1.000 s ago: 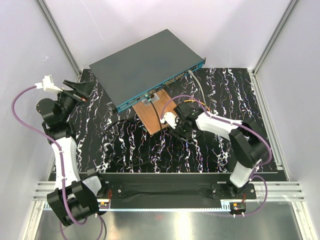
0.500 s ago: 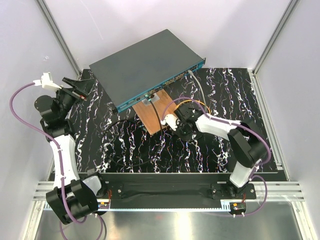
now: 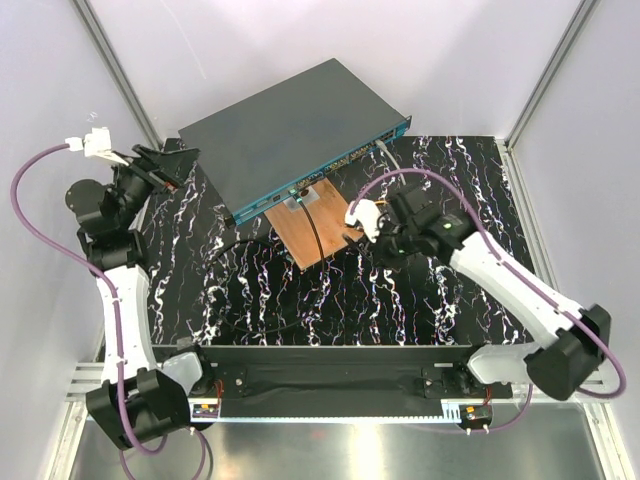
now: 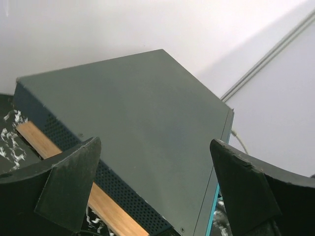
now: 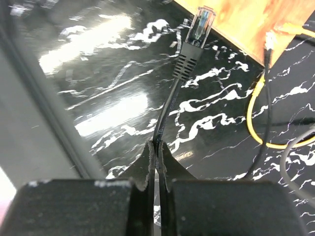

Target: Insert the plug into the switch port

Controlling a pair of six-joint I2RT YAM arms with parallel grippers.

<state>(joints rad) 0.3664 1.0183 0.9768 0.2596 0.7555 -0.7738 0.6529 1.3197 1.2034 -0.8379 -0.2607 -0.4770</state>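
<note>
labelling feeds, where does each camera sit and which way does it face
top external: above and behind the robot, looking down on the table; left arm and right arm show.
left wrist: on the left arm, facing the top of the switch; open left gripper shows.
right wrist: on the right arm, looking down at the plug; right gripper shut on its black cable.
shared: top and left wrist both see the switch.

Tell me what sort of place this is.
Likely a lab robot test cell: white walls on metal posts enclose a black marbled mat, a left arm and right arm are bolted at its near edge, facing a network switch.
</note>
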